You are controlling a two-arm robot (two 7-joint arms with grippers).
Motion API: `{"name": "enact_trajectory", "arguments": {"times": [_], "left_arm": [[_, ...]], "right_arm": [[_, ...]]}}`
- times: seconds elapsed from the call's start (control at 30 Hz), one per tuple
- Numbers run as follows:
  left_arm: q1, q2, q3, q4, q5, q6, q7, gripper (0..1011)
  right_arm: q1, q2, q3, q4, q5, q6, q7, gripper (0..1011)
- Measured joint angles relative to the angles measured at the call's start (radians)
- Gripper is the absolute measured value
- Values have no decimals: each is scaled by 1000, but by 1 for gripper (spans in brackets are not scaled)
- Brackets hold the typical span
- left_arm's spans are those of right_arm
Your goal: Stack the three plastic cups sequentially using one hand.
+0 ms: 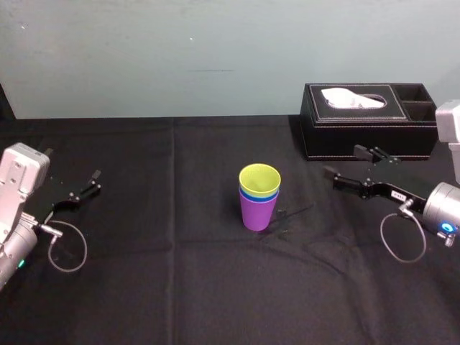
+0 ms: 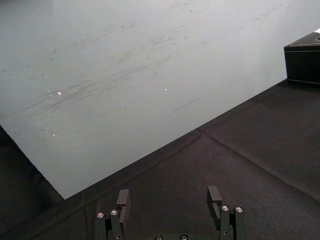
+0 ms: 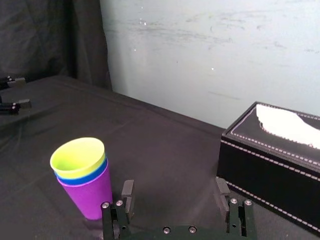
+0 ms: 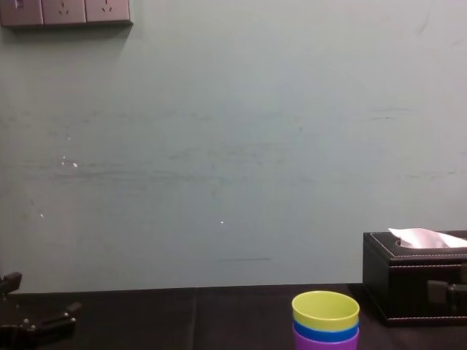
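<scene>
The three plastic cups stand nested upright in the middle of the black table: the purple cup (image 1: 258,212) at the bottom, the blue cup (image 1: 268,195) showing as a rim inside it, the yellow-green cup (image 1: 259,180) on top. In the right wrist view the stack's purple cup (image 3: 91,197) sits just beside one finger, apart from it. My right gripper (image 1: 343,162), the hand with the small white label, hovers open to the right of the stack, nothing between its fingers (image 3: 128,192). My left gripper (image 1: 93,182) rests open at the far left.
A black tissue box (image 1: 370,129) with a white tissue stands at the back right, close behind the right gripper. A pale wall runs along the table's far edge. Black cloth covers the table (image 1: 180,287).
</scene>
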Motion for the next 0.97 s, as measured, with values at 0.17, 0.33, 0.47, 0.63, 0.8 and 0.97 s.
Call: {"name": "enact_trajectory", "arguments": {"times": [0.17,0.33,0.47,0.63,0.8,0.97], "left_arm": [[0,0,0,0,0,0,0,1010],[0,0,0,0,0,0,0,1010],[0,0,0,0,0,0,0,1010],[0,0,0,0,0,0,0,1010],[0,0,0,0,0,0,0,1010],[0,0,0,0,0,0,0,1010]], "right_arm": [[-3,-4,-3,19,-7,0,15,1002],[-3,-6,-4,26,-8,1,20,1002],[-3,-6,-5,24,-8,1,20,1002],[-3,-6,-5,23,-8,2,19,1002],[-3,-5,-5,21,-8,2,19,1002],[-2,-5,-5,21,-8,3,19,1002]]}}
